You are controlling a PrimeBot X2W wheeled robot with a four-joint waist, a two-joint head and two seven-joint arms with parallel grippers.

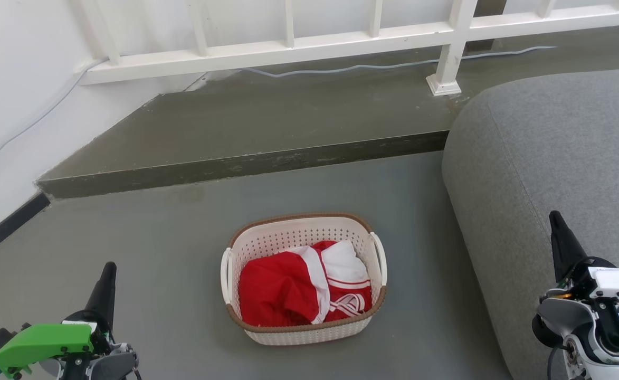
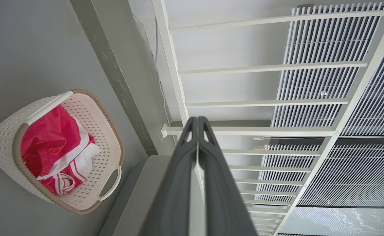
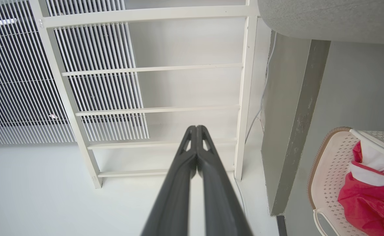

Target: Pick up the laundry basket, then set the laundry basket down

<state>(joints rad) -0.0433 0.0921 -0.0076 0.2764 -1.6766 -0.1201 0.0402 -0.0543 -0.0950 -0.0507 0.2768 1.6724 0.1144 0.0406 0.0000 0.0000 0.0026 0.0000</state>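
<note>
on the floor between the two arms, just beside the sofa (image 1: 552, 148): the basket (image 1: 309, 332), upright, red clothes (image 1: 277, 290) inside. left pincer (image 1: 110, 266) and right pincer (image 1: 554, 216) both pressed together, holding nothing, well apart from it. risks ahead: with only one handle (image 1: 380, 258) taken, likely tips and spills; with fingers not spread first, only pushes the basket along; on the right side, may scrape the sofa.

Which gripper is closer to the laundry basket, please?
Left. The left gripper is over the floor just left of the basket; the right gripper is farther off, by the sofa.
</note>
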